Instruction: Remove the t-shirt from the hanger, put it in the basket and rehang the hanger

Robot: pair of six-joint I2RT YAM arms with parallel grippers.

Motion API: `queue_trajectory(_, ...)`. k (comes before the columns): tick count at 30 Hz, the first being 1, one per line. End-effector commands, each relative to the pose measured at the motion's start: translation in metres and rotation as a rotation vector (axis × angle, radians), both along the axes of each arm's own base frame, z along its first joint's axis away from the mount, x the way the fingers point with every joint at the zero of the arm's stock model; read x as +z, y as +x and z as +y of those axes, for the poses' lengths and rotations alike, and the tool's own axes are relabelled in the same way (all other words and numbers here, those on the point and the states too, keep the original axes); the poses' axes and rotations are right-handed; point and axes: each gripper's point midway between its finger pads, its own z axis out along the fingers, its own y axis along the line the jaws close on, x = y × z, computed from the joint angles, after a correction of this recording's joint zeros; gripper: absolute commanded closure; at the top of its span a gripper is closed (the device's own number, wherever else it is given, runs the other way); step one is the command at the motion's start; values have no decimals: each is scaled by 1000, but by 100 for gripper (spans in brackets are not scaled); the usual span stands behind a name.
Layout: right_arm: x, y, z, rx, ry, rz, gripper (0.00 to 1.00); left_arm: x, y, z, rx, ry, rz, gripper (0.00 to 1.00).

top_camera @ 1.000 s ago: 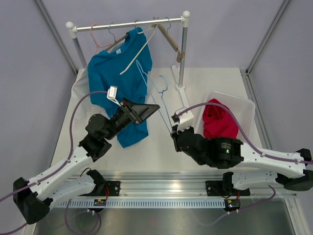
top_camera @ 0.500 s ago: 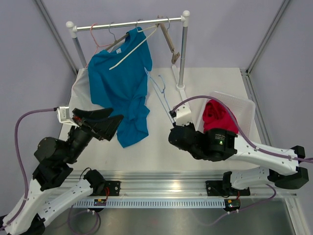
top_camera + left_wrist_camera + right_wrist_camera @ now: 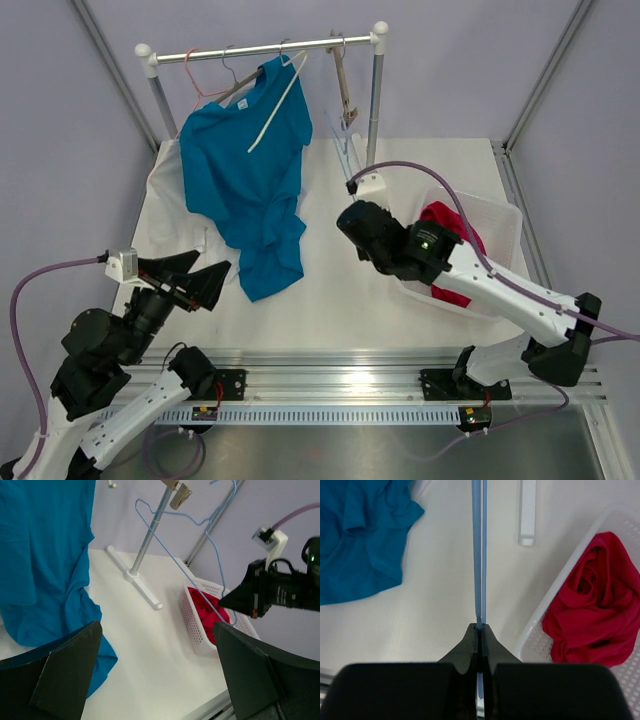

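Note:
The teal t-shirt point(image 3: 245, 180) hangs from the rail point(image 3: 250, 50) with a white hanger point(image 3: 272, 110) slanting across its top. Its lower part lies crumpled on the table, as the left wrist view point(image 3: 45, 555) and the right wrist view point(image 3: 360, 540) show. My right gripper point(image 3: 350, 190) is shut on a thin light-blue wire hanger point(image 3: 478, 555) that carries no garment. It holds that hanger point(image 3: 190, 580) up above the table, right of the shirt. My left gripper point(image 3: 200, 272) is open and empty, well short of the shirt's hem.
A white basket point(image 3: 500, 215) at the right holds a red garment point(image 3: 450, 235). The rack's post and foot point(image 3: 135, 577) stand behind the right gripper. A wooden clip hanger point(image 3: 343, 85) and a red wire hanger point(image 3: 200, 90) hang on the rail.
My left arm has pulled back from the shirt's hem to the near left, jaws open. My right arm has moved the blue hanger toward the rack.

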Motion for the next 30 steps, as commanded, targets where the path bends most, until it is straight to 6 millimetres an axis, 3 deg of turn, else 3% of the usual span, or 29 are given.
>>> queue_trajectory(1,39,38,36,59,79,-100,100,-25,6,9,59,50,25,1)
queue_trajectory(3,51,58,41,54,114,-118,100,-30,6,13,76,40,24,1)
queue_trajectory(4,43,69,45,43,95,-108,100,-36,7,13,80,46,33,1)
queue_trajectory(6,51,88,47,22,119,-118,100,-39,7,14,84,40,32,1)
queue_trajectory(7,46,96,52,22,116,-112,100,-41,7,14,84,42,34,1)
queue_trajectory(11,54,124,62,0,133,-132,100,-41,5,12,68,38,27,1)
queue_trajectory(12,68,133,62,-14,152,-160,100,-41,5,11,65,38,27,1)
queue_trajectory(14,66,146,66,-23,144,-163,100,-42,4,10,57,36,27,1)
queue_trajectory(15,77,153,66,-36,159,-187,100,-41,3,10,53,34,27,1)
queue_trajectory(16,70,162,66,-46,148,-181,100,-42,3,9,49,33,27,1)
queue_trajectory(24,80,202,67,-57,157,-232,100,-44,5,5,39,45,40,1)
queue_trajectory(25,73,208,68,-59,143,-223,100,-45,5,4,38,48,42,1)
queue_trajectory(30,73,228,67,-47,166,-224,100,-46,8,1,34,56,56,1)
